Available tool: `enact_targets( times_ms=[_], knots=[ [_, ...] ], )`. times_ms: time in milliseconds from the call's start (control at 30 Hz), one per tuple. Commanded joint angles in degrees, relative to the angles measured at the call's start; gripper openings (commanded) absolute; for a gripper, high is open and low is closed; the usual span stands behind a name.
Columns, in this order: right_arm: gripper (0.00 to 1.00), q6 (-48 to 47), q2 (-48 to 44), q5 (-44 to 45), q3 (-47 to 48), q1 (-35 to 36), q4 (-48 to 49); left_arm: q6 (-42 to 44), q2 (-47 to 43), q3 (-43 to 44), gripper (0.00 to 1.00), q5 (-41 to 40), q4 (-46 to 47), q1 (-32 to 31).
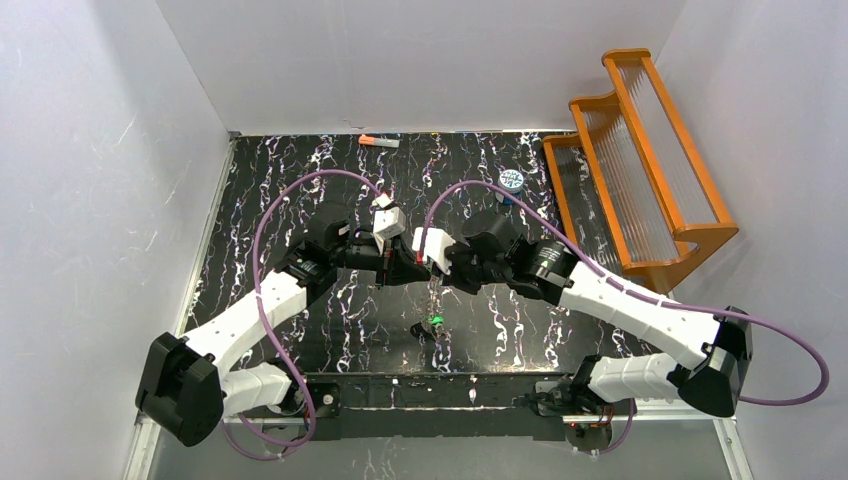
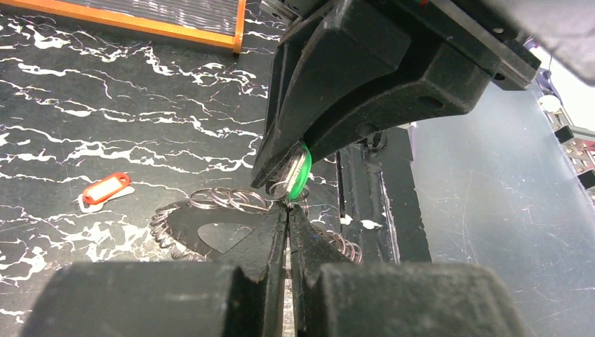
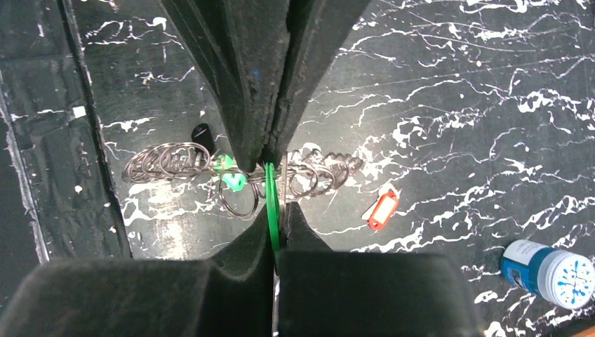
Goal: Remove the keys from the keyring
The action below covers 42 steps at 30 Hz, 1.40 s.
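The keyring (image 2: 182, 221) is a long springy coil of metal wire with a black piece on it, and it hangs below the two grippers. My left gripper (image 2: 288, 208) is shut on one of its wire loops. My right gripper (image 3: 279, 203) faces it tip to tip and is shut on a bright green key (image 3: 271, 203), which also shows in the left wrist view (image 2: 300, 172). A second green key (image 3: 231, 180) hangs on the ring and shows in the top view (image 1: 435, 322). The red key (image 3: 382, 209) lies loose on the table (image 2: 105, 189).
An orange wooden rack (image 1: 640, 160) stands at the right. A blue-and-white canister (image 1: 512, 180) sits near its left end. An orange-and-grey stick (image 1: 378, 142) lies at the back edge. White walls close in the left, back and right.
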Motion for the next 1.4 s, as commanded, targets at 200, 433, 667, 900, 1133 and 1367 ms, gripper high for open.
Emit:
enact_targets(
  times_ms=[200,433,667,900,1133,1367],
  knots=[
    [0.01,6.16,-4.41,10.66,-2.81,0.20,2.18,4.02,-3.16,2.11,0.00,-0.82,-4.42,-0.27],
    [0.01,8.57,-2.88,8.13,-4.27,0.27,1.47,4.22,-4.61,1.76,0.00,-0.95,-4.42,-0.27],
    [0.01,8.79,-0.77,3.84,-3.04,0.24,0.67,4.30,-5.37,1.62,0.00,-1.87,-4.43,-0.27],
    [0.01,8.69,0.38,2.33,-2.28,0.27,-1.20,4.43,-6.61,1.32,0.00,-3.81,-4.51,-0.27],
    [0.01,8.26,0.92,0.80,-1.52,0.21,-2.69,4.77,-7.75,0.89,0.00,-6.54,-4.55,-0.27],
    [0.01,8.08,0.10,2.42,-0.54,0.19,-3.28,4.66,-7.88,0.69,0.00,-8.77,-4.72,-0.27]
  ],
)
